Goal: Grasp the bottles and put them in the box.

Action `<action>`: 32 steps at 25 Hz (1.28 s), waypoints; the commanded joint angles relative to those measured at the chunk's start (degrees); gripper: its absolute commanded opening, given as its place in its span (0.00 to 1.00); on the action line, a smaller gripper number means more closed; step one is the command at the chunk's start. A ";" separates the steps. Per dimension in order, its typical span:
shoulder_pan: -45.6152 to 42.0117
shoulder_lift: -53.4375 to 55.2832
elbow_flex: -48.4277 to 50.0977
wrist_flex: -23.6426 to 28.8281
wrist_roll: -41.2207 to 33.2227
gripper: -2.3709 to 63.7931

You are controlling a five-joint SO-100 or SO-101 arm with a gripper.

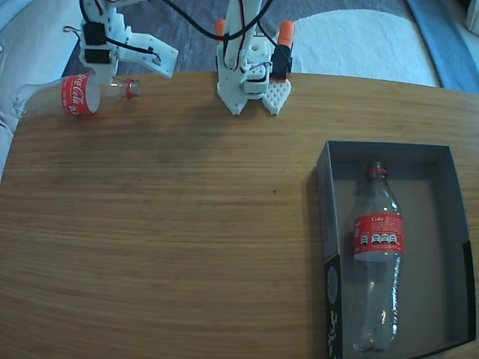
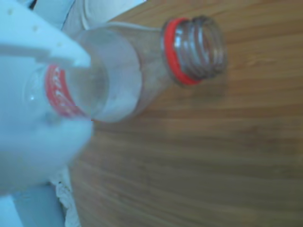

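One clear Coca-Cola bottle [image 1: 376, 258] with a red label lies lengthwise inside the grey box [image 1: 441, 247] at the lower right of the fixed view, neck toward the far side. The second bottle [image 1: 75, 95] is on its side at the far left corner, its base past the table edge and its open neck [image 2: 194, 49] pointing right. My gripper [image 1: 114, 82] is opening at this bottle's shoulder. In the wrist view a white finger [image 2: 52, 47] lies across the clear shoulder just ahead of the red label, and the other finger is hidden.
Another arm's white gripper [image 1: 251, 82] with orange parts stands at the far edge in the middle. Black cables run above it. The wooden table [image 1: 165, 239] stretches between the far-left bottle and the box. The box has room to the right of its bottle.
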 commanded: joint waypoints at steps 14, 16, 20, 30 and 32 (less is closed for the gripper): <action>0.62 0.44 2.81 -0.26 -0.26 0.60; 0.62 0.44 4.39 -0.62 -0.26 0.60; 0.35 0.44 6.24 -0.70 -0.26 0.60; -0.53 -4.66 4.48 -5.71 -0.09 0.60; -0.62 -5.98 3.16 -5.89 -0.09 0.60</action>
